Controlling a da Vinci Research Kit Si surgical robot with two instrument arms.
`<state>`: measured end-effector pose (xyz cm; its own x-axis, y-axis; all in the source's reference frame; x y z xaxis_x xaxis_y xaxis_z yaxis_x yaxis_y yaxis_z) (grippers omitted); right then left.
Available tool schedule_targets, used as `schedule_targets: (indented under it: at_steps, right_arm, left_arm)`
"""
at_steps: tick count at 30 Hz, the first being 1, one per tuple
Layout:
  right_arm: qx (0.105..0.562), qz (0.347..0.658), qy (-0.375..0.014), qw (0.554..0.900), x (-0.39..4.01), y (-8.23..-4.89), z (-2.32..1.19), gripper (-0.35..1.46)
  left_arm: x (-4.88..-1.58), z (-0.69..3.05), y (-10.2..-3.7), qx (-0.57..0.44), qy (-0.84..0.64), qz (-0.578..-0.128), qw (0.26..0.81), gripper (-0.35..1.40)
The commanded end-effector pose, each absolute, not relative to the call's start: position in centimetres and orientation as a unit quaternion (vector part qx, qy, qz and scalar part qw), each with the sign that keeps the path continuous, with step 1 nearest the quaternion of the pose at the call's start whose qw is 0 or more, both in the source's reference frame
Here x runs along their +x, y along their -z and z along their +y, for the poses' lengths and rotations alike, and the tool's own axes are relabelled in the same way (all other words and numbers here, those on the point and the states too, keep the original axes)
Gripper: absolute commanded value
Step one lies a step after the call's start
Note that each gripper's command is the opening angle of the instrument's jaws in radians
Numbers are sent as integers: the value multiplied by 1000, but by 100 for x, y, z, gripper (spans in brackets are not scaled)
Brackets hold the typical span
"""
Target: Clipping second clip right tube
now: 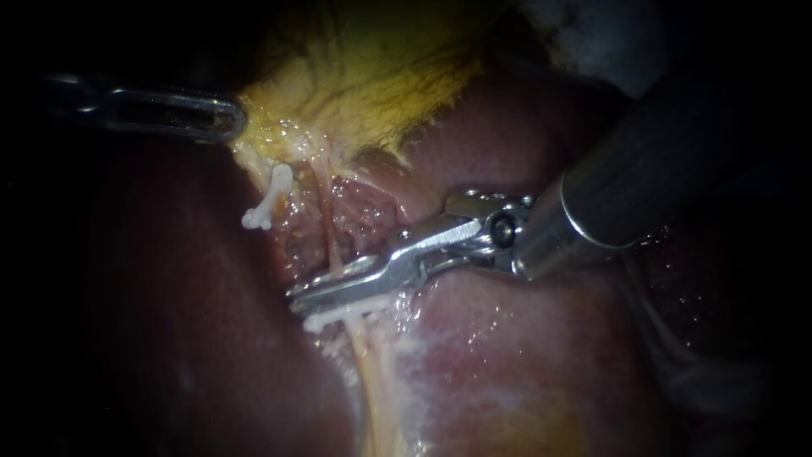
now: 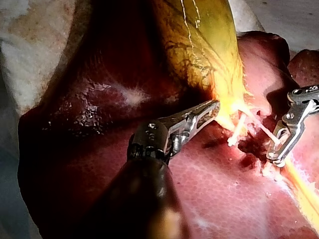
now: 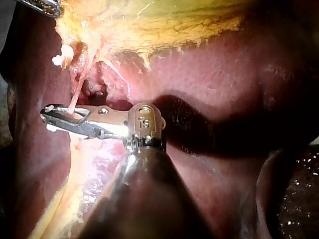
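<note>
Pincer of right instrument clenched across right tube.
Tube lies crosswise in it, just on the gallbladder side of the clip; left instrument, well off, grips gallbladder.

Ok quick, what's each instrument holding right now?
Left instrument: shut on the gallbladder.
Right instrument: shut on the right tube.

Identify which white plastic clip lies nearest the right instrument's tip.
The lower white plastic clip, directly against the right instrument tip on the pale tube. The other white clip sits apart, beside the yellow gallbladder.
</note>
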<state>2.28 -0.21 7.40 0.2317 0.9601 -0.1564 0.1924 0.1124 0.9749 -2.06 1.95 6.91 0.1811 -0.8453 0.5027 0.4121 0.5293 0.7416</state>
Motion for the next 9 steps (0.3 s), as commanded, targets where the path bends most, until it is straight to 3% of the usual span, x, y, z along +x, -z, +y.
schedule_targets:
  at_steps: [1, 9]
  right_arm:
    - [565, 510, -352, 545, 227, -741, -21, -35]
    - [565, 510, -352, 545, 227, -742, -21, -35]
  left_arm:
    - [-206, 195, -691, 228, 428, -475, 734, -35]
    - [-206, 195, -691, 228, 428, -475, 734, -35]
